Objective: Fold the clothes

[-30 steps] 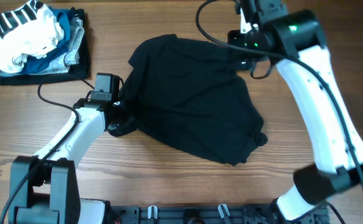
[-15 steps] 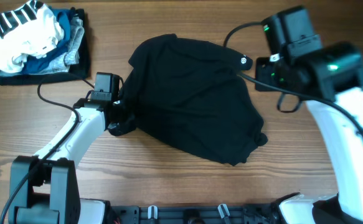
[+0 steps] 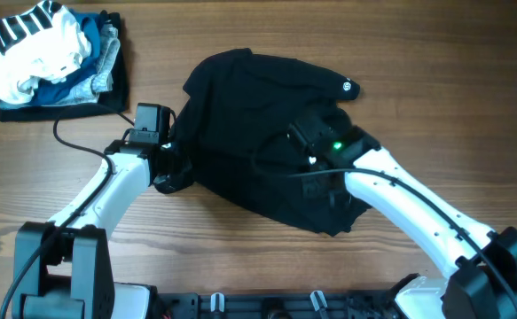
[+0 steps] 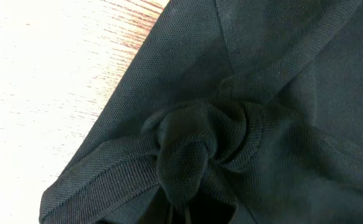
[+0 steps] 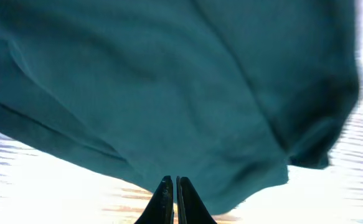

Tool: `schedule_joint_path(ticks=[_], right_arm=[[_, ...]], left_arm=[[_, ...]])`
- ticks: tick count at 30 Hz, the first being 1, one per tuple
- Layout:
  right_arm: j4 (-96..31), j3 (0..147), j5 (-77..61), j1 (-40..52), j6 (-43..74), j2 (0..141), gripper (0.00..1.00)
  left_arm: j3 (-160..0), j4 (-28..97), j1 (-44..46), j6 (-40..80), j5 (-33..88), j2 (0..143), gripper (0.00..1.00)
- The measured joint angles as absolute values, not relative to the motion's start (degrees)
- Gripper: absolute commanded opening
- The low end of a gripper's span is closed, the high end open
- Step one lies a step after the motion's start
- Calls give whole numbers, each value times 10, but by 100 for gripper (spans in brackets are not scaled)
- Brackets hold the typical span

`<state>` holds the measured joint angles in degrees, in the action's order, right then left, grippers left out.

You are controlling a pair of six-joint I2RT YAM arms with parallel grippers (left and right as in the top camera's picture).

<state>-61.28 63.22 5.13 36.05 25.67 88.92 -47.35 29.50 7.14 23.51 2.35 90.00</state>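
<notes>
The left gripper [image 3: 166, 168] sits at the left edge of the clothes [image 3: 249, 124], dark against dark in the overhead view, so its fingers cannot be picked out there. In the left wrist view they are buried too. Only a tight pucker of black knit shows, with a ribbed hem drawn into it at the bottom middle, which reads as cloth pinched in a closed grip. The right gripper [image 5: 172, 186] is lost against the black fabric from overhead, where only the white arm and its wrist block show above the garment's lower right part. Its own camera is blurred and colour-shifted, so the cloth looks teal. The two fingertips stand almost together with nothing between them, above the garment's edge.

The garment lies crumpled in the middle of the table [image 3: 240, 257], and its long axis runs from upper left to lower right in the overhead view. The stack of garments [image 3: 45, 53] lies well apart in the far left corner.
</notes>
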Motion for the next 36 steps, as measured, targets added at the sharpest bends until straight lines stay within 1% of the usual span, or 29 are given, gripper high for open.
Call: schedule_joint_path(ticks=[6,10,13,15,17,20,21,22,23,24,27,28,29,30,31,32,36], right_arm=[[-561,537,13,400,265,889,4],[-546,507,-4,409,273,889,4],[-504,489,-25,409,275,888,5],[-481,463,-42,409,277,888,7],[-477,446,-56,409,279,888,13],[-478,444,-73,408,287,888,16],[-480,444,-77,406,289,888,19],[-479,444,-80,397,294,888,22],[-479,444,-82,381,297,888,23],[-480,444,-84,371,298,888,27],[-488,444,-85,276,300,888,29],[-490,444,-86,256,299,888,33],[-493,444,-86,237,298,888,40],[-500,444,-83,215,296,888,60],[-505,444,-79,198,293,888,73],[-508,445,-79,193,293,888,78],[-516,448,-75,188,287,888,79]], left_arm=[[-474,295,71,235,24,900,4],[-474,295,71,235,23,900,4],[-474,295,71,235,23,900,4],[-474,300,71,235,23,900,4],[-474,300,71,235,23,900,4],[-474,300,71,235,23,900,4],[-474,300,71,235,24,900,4],[-474,300,71,235,24,900,4],[-474,300,71,235,23,900,4],[-474,300,71,235,23,900,4],[-474,304,71,235,24,900,4],[-474,304,71,235,24,900,4],[-474,304,71,235,24,900,4],[-474,304,71,235,24,900,4],[-474,304,71,235,24,900,4],[-474,304,71,235,24,900,4],[-474,304,71,235,24,900,4]])
